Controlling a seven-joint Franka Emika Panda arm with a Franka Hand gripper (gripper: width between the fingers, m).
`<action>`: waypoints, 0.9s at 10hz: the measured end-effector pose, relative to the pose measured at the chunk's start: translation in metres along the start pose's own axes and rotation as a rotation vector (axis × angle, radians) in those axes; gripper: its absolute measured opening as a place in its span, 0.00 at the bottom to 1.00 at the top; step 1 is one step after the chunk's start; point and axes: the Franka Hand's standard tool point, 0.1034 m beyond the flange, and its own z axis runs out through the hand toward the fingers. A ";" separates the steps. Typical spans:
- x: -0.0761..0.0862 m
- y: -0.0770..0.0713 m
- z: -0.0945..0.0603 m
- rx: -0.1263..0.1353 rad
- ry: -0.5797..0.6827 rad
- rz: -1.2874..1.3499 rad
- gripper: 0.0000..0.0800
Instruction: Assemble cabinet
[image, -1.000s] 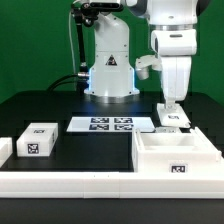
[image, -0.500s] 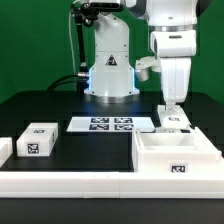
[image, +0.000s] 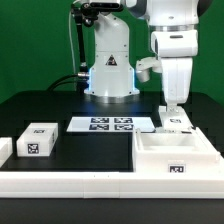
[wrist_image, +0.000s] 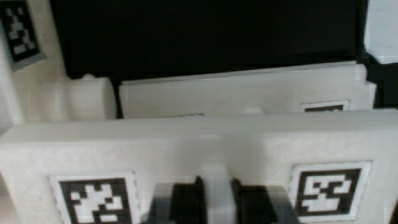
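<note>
The cabinet (image: 150, 158) is the large open white box at the front, on the exterior view's right, with a tag on its front face. Just behind it my gripper holds up a smaller white tagged part (image: 174, 121). My gripper (image: 170, 104) stands straight down on that part's far edge. In the wrist view my two dark fingers (wrist_image: 194, 205) sit close together at my gripper (wrist_image: 237, 204), with a pale strip of the white part (wrist_image: 196, 150) between them and a tag on either side. The jaws look closed on it.
A small white block with tags (image: 37, 140) sits at the exterior view's left front, with another white piece (image: 4, 150) at the far left edge. The marker board (image: 112, 125) lies mid-table. The robot's base (image: 108, 70) stands behind.
</note>
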 end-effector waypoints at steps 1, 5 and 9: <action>0.000 0.001 0.002 0.002 0.003 0.001 0.08; 0.006 0.003 0.001 -0.002 0.006 0.012 0.08; 0.006 0.024 0.001 0.004 0.012 0.019 0.08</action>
